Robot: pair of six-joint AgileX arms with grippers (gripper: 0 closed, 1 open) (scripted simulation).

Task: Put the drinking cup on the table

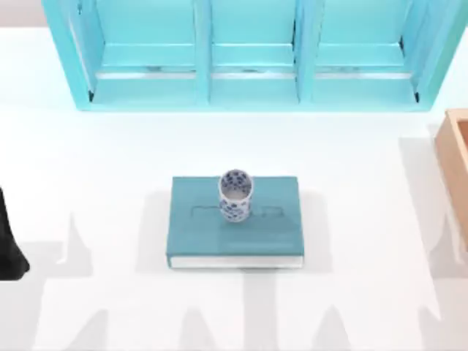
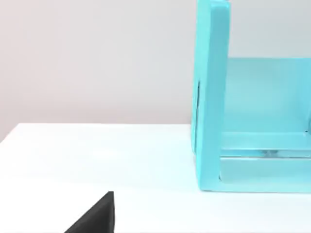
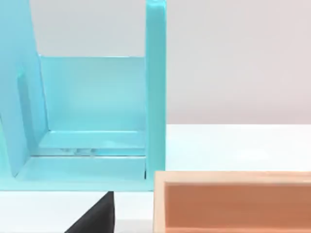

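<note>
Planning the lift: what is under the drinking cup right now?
The drinking cup stands upright on a teal book, near the middle of its cover. The book lies flat on the table. What lies beneath the book is hidden.

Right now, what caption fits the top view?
Cup standing upright on a teal book mid-table, shelf behind, wooden box at right.

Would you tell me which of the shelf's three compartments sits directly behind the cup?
The middle compartment. The cup stands on the book in line with it; the other two lie off to either side.
</note>
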